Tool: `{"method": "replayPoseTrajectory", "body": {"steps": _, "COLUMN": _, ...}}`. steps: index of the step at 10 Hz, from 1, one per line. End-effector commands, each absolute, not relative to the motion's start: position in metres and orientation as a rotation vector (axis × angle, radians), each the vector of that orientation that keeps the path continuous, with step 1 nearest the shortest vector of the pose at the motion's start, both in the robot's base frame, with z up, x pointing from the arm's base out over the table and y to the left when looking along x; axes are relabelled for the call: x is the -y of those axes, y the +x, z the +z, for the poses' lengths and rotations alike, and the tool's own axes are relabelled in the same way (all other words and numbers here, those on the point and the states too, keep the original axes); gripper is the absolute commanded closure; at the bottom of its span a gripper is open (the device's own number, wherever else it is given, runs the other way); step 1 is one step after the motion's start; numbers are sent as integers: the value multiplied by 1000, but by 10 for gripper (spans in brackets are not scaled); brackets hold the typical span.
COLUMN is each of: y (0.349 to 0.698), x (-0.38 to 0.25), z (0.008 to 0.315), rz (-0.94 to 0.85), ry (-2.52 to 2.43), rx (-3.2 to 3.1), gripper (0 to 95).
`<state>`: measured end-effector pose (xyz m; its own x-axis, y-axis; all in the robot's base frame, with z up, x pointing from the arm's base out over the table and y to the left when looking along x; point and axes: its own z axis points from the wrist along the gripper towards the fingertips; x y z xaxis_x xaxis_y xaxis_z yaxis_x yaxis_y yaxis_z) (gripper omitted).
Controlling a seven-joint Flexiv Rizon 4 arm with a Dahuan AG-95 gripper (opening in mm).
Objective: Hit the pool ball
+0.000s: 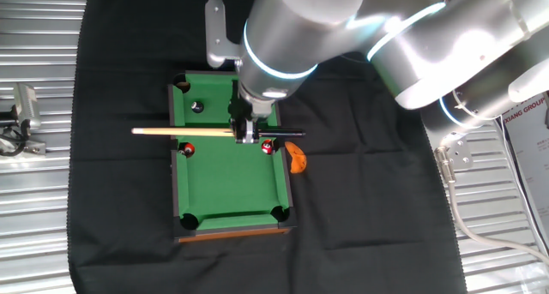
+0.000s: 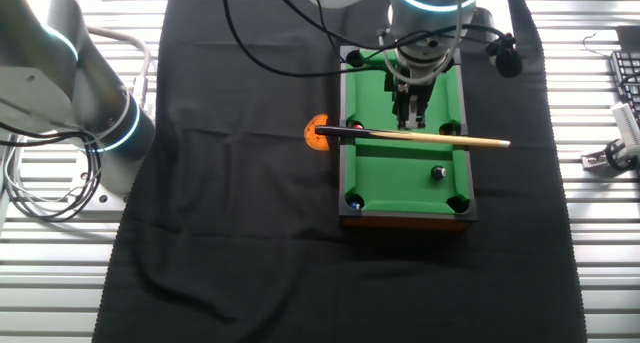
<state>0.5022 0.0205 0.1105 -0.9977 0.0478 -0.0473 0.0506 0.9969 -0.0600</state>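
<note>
A small green pool table (image 1: 225,184) lies on a black cloth; it also shows in the other fixed view (image 2: 400,173). The tiny black pool ball (image 1: 196,106) with a pale spot sits on the felt near one end, also seen in the other fixed view (image 2: 438,171). My gripper (image 1: 247,133) hangs over the table and is shut on a wooden cue stick (image 1: 180,132), held level across the table's width (image 2: 470,140). The gripper (image 2: 410,121) stands apart from the black ball. The cue's pale tip reaches past the table's side rail.
Two red balls (image 1: 188,148) (image 1: 268,147) lie near the side rails under the cue. An orange object (image 1: 296,157) lies on the cloth beside the table, by the cue's dark butt (image 2: 316,133). A keyboard (image 2: 626,78) sits at the far right.
</note>
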Motion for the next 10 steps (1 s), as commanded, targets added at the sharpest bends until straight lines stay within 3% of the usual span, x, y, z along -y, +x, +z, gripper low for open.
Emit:
{"method": "replayPoseTrajectory", "body": {"steps": 1, "y": 501, "x": -18, "z": 110, "rz": -98, "ry": 61, "rx": -3091, "gripper": 570}}
{"method": "replayPoseTrajectory", "body": {"steps": 10, "y": 496, "x": -16, "z": 98, "rz": -98, "ry": 42, "rx": -3081, "gripper": 570}}
